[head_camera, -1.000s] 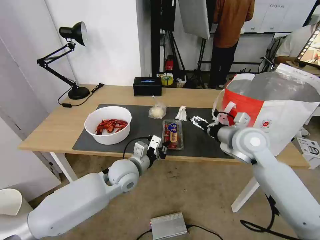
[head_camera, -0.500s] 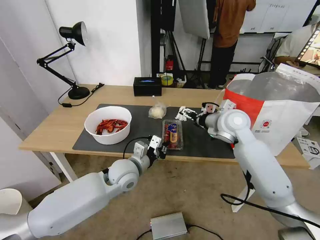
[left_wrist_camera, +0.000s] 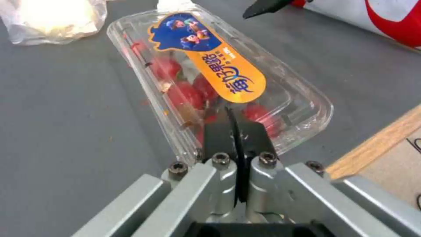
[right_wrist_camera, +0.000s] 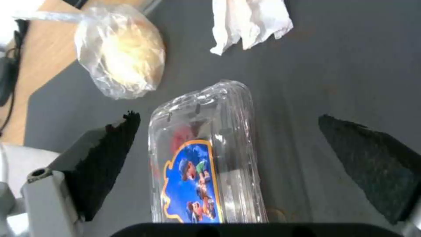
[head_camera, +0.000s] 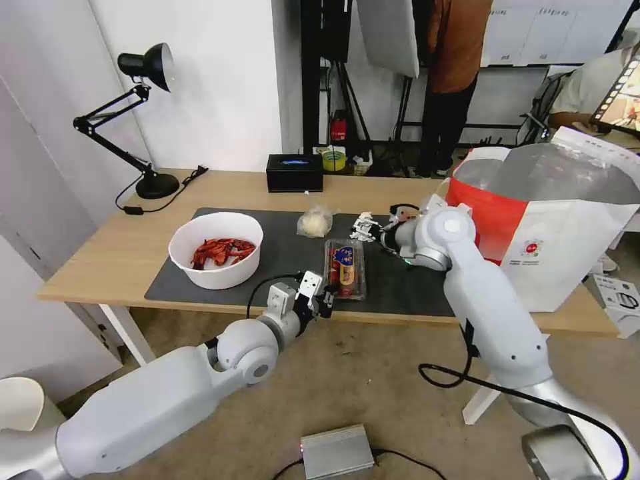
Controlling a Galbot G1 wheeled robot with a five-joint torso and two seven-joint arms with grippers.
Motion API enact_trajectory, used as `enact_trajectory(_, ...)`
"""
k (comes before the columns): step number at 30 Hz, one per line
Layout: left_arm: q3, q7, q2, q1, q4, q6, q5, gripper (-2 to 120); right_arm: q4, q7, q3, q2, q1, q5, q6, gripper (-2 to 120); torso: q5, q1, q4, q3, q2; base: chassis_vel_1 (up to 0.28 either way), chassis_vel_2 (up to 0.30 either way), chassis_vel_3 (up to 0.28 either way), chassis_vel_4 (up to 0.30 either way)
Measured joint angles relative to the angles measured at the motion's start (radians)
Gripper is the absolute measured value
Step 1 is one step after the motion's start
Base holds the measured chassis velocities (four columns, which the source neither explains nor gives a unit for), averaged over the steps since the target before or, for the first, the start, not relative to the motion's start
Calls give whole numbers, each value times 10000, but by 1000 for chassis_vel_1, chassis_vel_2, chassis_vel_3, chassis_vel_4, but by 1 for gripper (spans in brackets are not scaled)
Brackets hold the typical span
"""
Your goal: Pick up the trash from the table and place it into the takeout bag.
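Left end effector [head_camera: 324,299] hovers at the near edge of the table [head_camera: 107,250], its fingers [left_wrist_camera: 236,136] pressed together with nothing between them, tips just at the near end of the clamshell [head_camera: 346,268]. The clamshell lies flat on the grey mat [head_camera: 280,250] directly ahead of this end effector, and red fruit shows under its orange and blue label.

Right end effector [head_camera: 366,229] hangs low over the mat past the clamshell's far end, spread wide and holding nothing; in the right wrist view its two dark pads [right_wrist_camera: 110,158] stand either side of the clamshell's far end [right_wrist_camera: 206,154], well clear of it. The tissue [right_wrist_camera: 250,23] lies on the mat just beyond this end effector, the knotted bag [head_camera: 314,221] a little farther toward the left arm's side. The bowl [head_camera: 216,249] of red shells sits on the mat well out to the left of both end effectors. The takeout bag [head_camera: 553,220] stands open on the table beside the right arm, to its right.
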Motion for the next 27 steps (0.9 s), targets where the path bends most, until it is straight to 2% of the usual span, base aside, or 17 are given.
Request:
enact_trajectory(7,-41,-21,3,35,-15,0,-24,0,-310,685,-76,207,190,264,-102,100,1,0,0,0,0,0,0,0,0)
enact_trajectory(27,-29,-26,-40,27,8,-2,-75,0,-802,1515,-316,1040,563,48,-316,100,1,0,1,1,0,0,0,0,0)
